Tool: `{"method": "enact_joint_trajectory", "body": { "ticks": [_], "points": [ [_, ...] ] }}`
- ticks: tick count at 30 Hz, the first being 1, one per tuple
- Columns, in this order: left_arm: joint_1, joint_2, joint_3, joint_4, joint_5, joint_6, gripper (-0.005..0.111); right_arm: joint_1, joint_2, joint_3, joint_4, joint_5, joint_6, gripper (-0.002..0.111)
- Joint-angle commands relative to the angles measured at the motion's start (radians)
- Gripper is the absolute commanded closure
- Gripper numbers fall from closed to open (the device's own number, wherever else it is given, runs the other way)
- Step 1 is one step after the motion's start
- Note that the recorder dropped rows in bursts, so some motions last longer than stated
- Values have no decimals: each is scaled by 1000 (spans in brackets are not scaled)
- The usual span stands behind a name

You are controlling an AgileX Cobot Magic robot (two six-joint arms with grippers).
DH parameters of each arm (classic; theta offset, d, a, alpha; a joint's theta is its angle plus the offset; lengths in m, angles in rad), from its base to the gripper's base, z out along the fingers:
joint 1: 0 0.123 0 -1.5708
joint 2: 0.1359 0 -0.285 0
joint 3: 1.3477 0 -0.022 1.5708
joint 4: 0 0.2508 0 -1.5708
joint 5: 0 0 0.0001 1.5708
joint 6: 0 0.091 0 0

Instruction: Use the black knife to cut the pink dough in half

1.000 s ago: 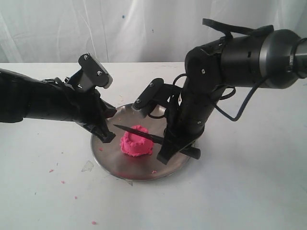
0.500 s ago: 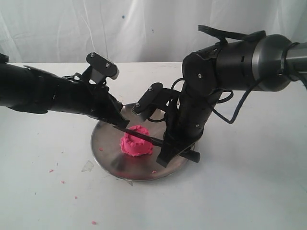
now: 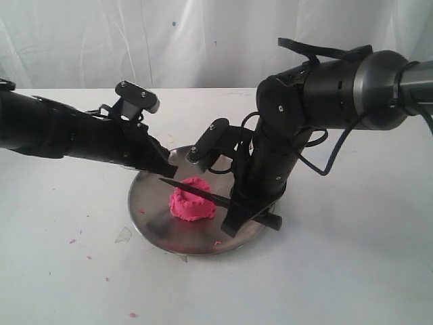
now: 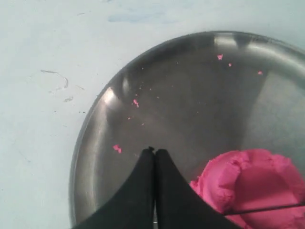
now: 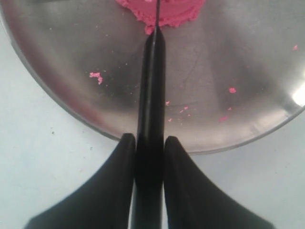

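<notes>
- Your left gripper is at the far-left rim of the steel plate, jaws pressed together on nothing, as the left wrist view shows. Moving low beside the dough, it looks headed for the knife tip.
- The pink dough rests as one uncut mound near the plate's centre, so the cut is not yet made.
- The black knife lies across the mound's top, tip pointing left, blade resting on or just above the rim.
- Your right gripper clamps the handle, lining the blade over the dough's middle.
- Compared with half a second ago, the left gripper has lowered slightly toward the knife tip; the knife and right arm barely moved.
</notes>
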Motion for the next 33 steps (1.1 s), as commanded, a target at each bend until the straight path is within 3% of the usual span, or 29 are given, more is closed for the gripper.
{"method": "enact_joint_trajectory", "body": {
  "ticks": [1, 6, 10, 25, 33],
  "points": [
    [107, -14, -8, 2, 263, -148, 107, -8, -3, 3, 9, -13, -15, 108],
    [211, -14, -60, 262, 416, -401, 107, -8, -3, 3, 8, -14, -17, 108],
    [212, -14, -94, 425, 514, -512, 107, -8, -3, 3, 8, -15, -17, 108],
    [187, 66, -92, 280, 548, -469, 107, -8, -2, 3, 8, -18, -19, 108],
    [134, 105, -92, 272, 444, -446, 107, -8, -2, 3, 8, -18, -21, 108]
  ]
}}
